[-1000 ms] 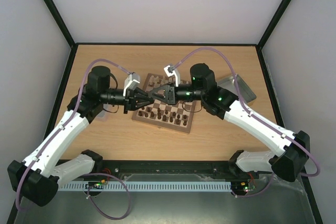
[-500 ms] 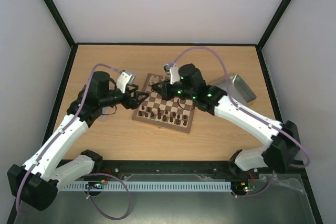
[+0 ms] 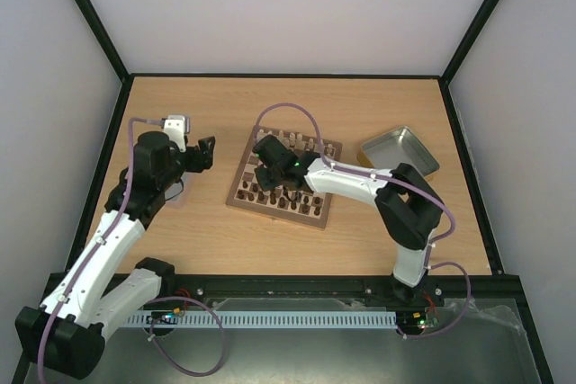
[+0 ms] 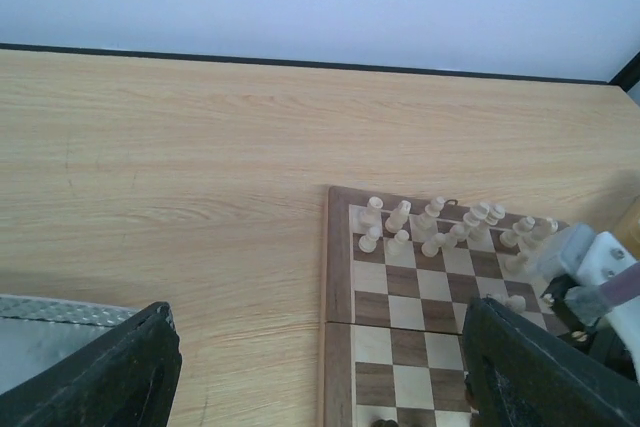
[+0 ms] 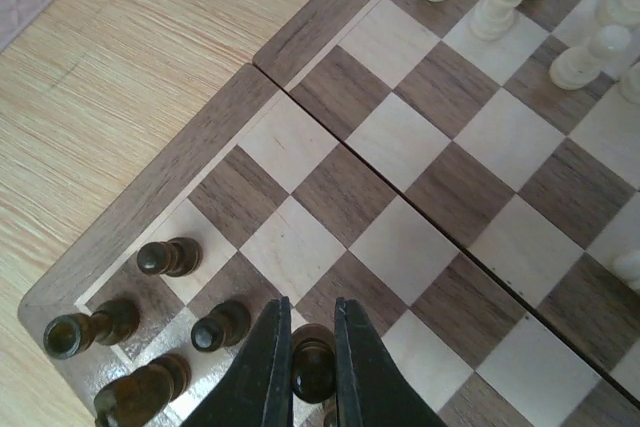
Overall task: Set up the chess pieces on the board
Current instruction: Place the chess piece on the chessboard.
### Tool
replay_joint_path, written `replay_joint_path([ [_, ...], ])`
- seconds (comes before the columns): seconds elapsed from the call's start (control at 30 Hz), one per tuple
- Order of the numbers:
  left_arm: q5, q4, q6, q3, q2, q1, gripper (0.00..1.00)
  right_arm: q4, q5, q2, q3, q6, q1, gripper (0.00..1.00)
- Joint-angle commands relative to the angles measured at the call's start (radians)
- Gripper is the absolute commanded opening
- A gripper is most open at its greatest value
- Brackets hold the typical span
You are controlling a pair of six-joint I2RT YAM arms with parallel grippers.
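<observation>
Chess pieces [image 3: 273, 193] nearly all stand on the board [image 5: 170, 162]. The cream ones [image 4: 399, 217] fill two rows along its far edge, and the dark ones [image 5: 168, 257] crowd its two near rows.

My right tool [image 5: 311, 342] is pressed together on a dark piece [image 5: 313, 372] over the board's near-left corner, just beside four others standing there. My left tool [image 3: 203, 152] hangs spread and empty off the board's left side, apart from it.

I judge the job close to done. This dark piece needs its square, and one cream piece [image 4: 514, 302] seems to stand alone toward the board's middle.

Counting:
- one board
- five dark pieces in the right wrist view, mine included
- a dozen or so cream ones in the left wrist view, some hidden behind my right arm
- one metal tray [image 3: 400, 152] to the right of the board
- a grey edge [image 4: 45, 332] to the left of the board, which may be a second tray
</observation>
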Motion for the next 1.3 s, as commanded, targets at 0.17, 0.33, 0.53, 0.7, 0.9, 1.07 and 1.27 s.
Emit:
replay_joint_path([
  [0.17,-0.026,0.030,-0.009,-0.014,-0.006,0.007,0.79,-0.104,0.021,0.111,0.122,-0.033,0.015,0.06],
  [0.33,-0.020,0.031,-0.008,-0.017,-0.007,0.007,0.79,-0.133,0.015,0.135,0.135,-0.035,0.019,0.07],
  [0.53,-0.018,0.031,-0.006,-0.018,-0.011,0.006,0.79,-0.160,-0.013,0.148,0.138,-0.039,0.022,0.08],
  [0.7,-0.016,0.032,-0.006,-0.019,-0.015,0.007,0.79,-0.179,-0.039,0.158,0.149,-0.046,0.024,0.12],
  [0.9,-0.010,0.034,-0.006,-0.019,-0.016,0.007,0.79,-0.179,-0.049,0.150,0.154,-0.037,0.023,0.17],
  [1.07,-0.006,0.033,-0.006,-0.021,-0.017,0.007,0.79,-0.187,-0.042,0.126,0.161,-0.021,0.024,0.20],
  [1.27,-0.004,0.033,-0.006,-0.020,-0.019,0.007,0.79,-0.192,0.020,0.083,0.159,0.020,0.022,0.25],
])
